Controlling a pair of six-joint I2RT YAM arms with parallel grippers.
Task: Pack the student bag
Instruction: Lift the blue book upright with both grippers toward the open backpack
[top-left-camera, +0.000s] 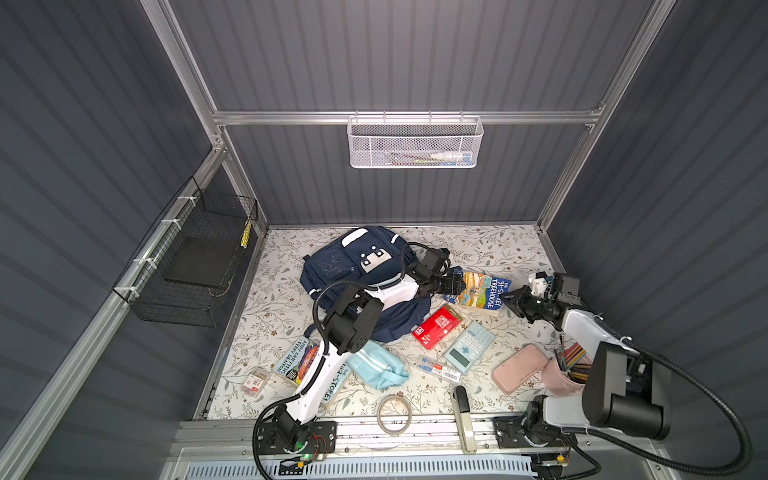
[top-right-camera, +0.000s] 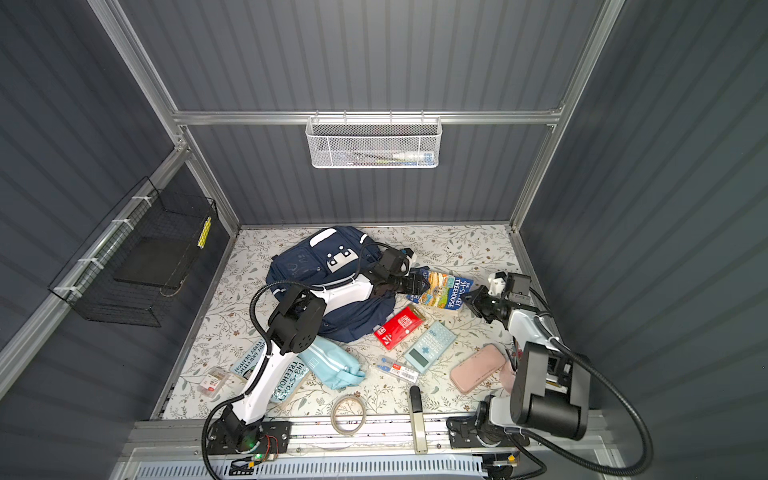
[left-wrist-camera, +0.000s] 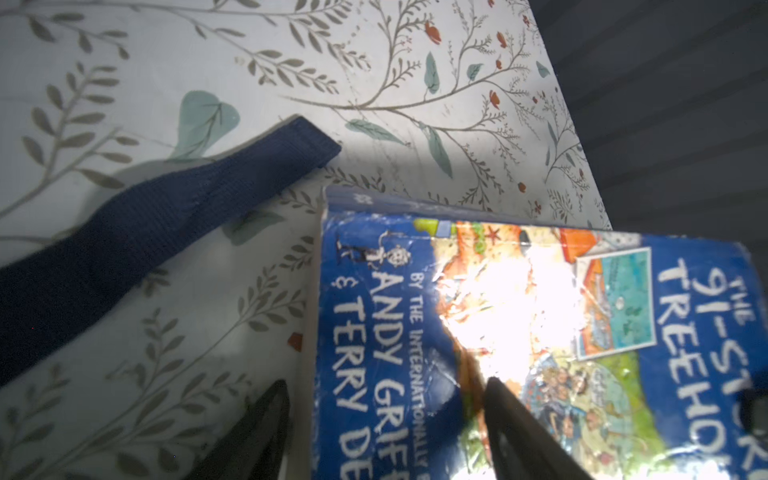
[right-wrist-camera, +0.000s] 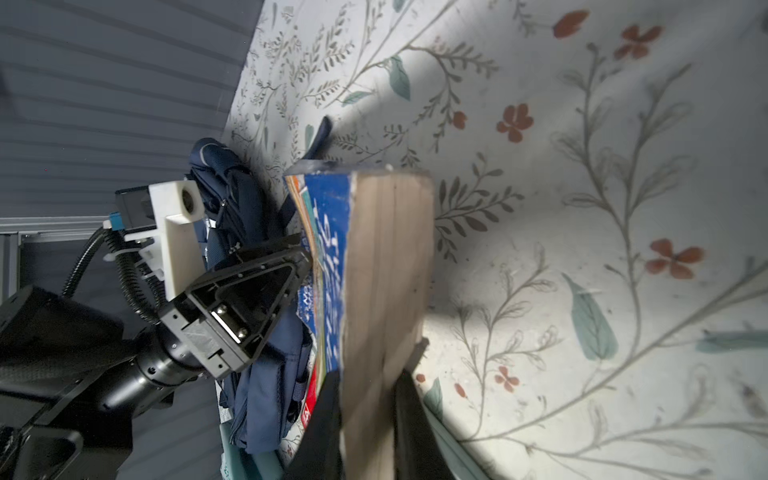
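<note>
The student bag (top-left-camera: 353, 266) (top-right-camera: 316, 257), navy with white patches, lies at the back centre of the floral table, and one of its blue straps (left-wrist-camera: 166, 216) trails beside it. Just right of the bag is a blue "91-Storey Treehouse" book (top-left-camera: 482, 291) (top-right-camera: 446, 291) (left-wrist-camera: 540, 332). My right gripper (top-left-camera: 513, 299) (right-wrist-camera: 370, 378) is shut on the book's page edge (right-wrist-camera: 386, 249) at its right end. My left gripper (top-left-camera: 455, 284) (left-wrist-camera: 386, 382) is open at the book's left end. One of its fingers is over the cover and the other is beside the book.
In front of the book lie a red pack (top-left-camera: 437, 326), a calculator (top-left-camera: 469, 345), a pen pack (top-left-camera: 442, 370), a pink pencil case (top-left-camera: 519, 368) and coloured pencils (top-left-camera: 575, 361). A light blue pouch (top-left-camera: 378, 365), a book (top-left-camera: 297, 359) and a tape roll (top-left-camera: 394, 414) sit near the front.
</note>
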